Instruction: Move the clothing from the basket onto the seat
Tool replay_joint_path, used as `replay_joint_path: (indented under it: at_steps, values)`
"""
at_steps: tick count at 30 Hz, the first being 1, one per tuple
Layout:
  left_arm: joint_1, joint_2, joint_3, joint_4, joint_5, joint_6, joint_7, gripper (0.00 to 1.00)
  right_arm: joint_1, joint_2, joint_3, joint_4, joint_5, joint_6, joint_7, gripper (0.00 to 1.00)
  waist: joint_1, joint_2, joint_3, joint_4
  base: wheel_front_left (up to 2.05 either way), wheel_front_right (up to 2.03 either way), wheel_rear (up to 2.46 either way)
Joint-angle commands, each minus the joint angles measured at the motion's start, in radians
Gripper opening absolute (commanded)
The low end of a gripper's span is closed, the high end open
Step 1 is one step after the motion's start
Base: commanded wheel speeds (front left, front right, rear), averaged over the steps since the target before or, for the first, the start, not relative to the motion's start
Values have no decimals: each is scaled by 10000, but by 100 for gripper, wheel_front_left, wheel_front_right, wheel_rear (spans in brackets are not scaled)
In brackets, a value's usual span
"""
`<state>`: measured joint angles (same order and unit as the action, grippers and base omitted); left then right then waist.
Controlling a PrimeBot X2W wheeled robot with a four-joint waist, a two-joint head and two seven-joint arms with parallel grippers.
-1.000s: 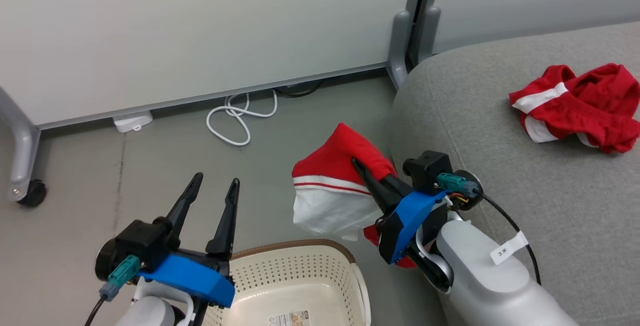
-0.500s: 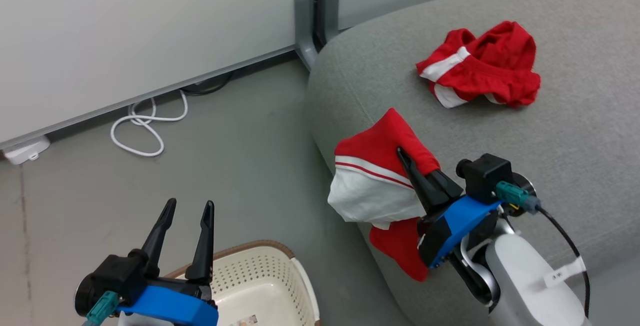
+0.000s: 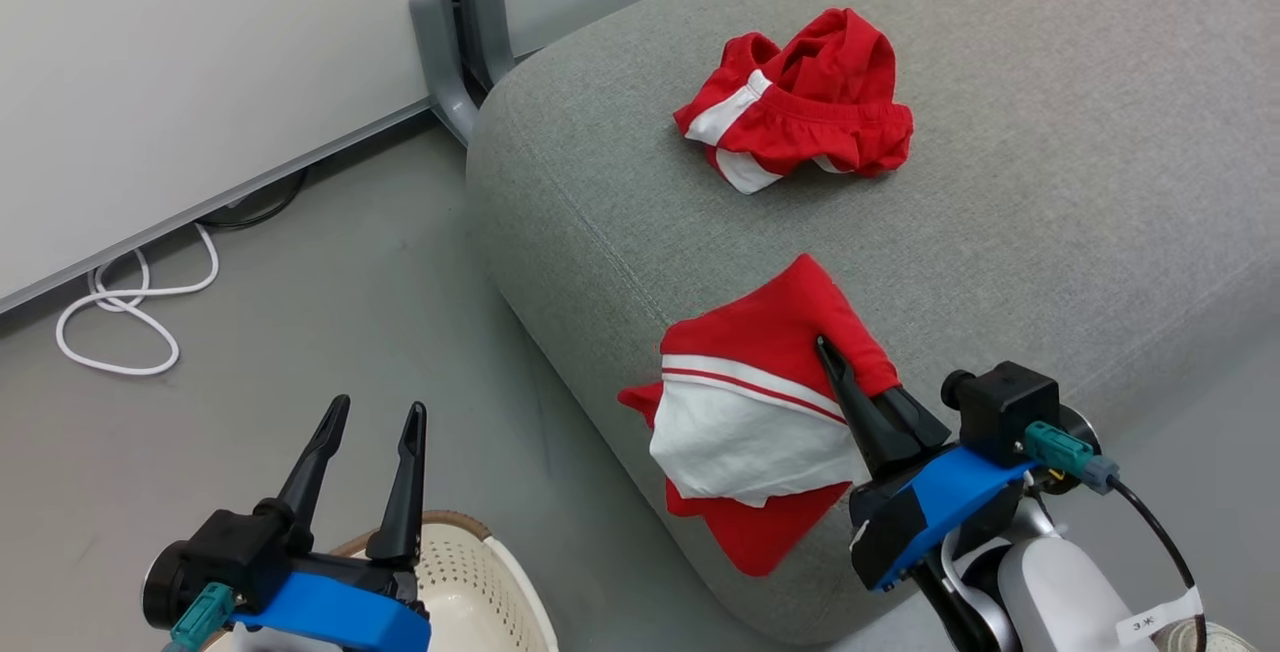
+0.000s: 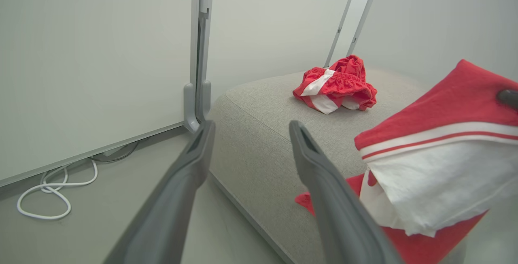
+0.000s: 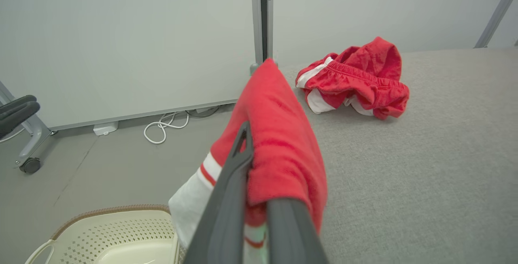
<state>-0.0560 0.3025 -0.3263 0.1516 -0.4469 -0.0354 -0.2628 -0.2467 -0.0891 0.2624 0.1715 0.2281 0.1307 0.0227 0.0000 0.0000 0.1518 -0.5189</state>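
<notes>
Clutching limp, light clothing [image 3: 755, 417] by its bunched fold, right claw [image 3: 830, 354] hovers at the seat's [image 3: 1050, 182] seven-o'clock edge; left claw [image 3: 378, 408] gapes.

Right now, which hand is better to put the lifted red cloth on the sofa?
The right gripper. It is shut on the cloth, which hangs at the sofa edge. The left gripper is open, holds nothing, and is over the floor by the basket.

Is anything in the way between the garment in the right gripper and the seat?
Nothing visible. The held garment hangs at the seat's near edge; the red shorts lie farther back, apart.
</notes>
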Motion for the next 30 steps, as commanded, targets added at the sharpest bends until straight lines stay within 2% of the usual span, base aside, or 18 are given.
replay_joint_path:
  at_steps: [1, 10, 15, 20, 24, 30]
  values:
    - [-2, 17, 77, 32, 89, -10, -29, 100, 171, 67, -42, -136, -57, 1, 8, 0, 0, 0, -26, -86, 0, 0, 0]
    - [-189, 51, -63, 107, 131, -103, 28, 100, 211, 86, -253, -419, -28, 1, 220, 0, 0, 0, 235, 91, 0, 0, 0]
    - [-422, 172, -70, -50, 165, -111, 134, 100, -858, -540, -417, -653, 211, 1, 630, 0, 0, 0, 800, 426, 0, 0, 0]
    - [-855, 443, 61, -520, 186, -112, 407, 100, -2681, -1507, -978, -1080, 718, 1, 1059, 0, 0, 0, 1839, 816, 0, 0, 0]
    - [-1300, 760, 119, -1133, 318, -81, 722, 100, -4193, -2241, -1982, -1174, 1032, 1, 1560, 0, 0, 0, 2841, 1184, 0, 0, 0]
    - [-1925, 1180, 250, -2018, 507, -52, 1101, 100, -6158, -3155, -3871, -660, 1539, 1, 2094, 0, 0, 0, 4315, 1706, 0, 0, 0]
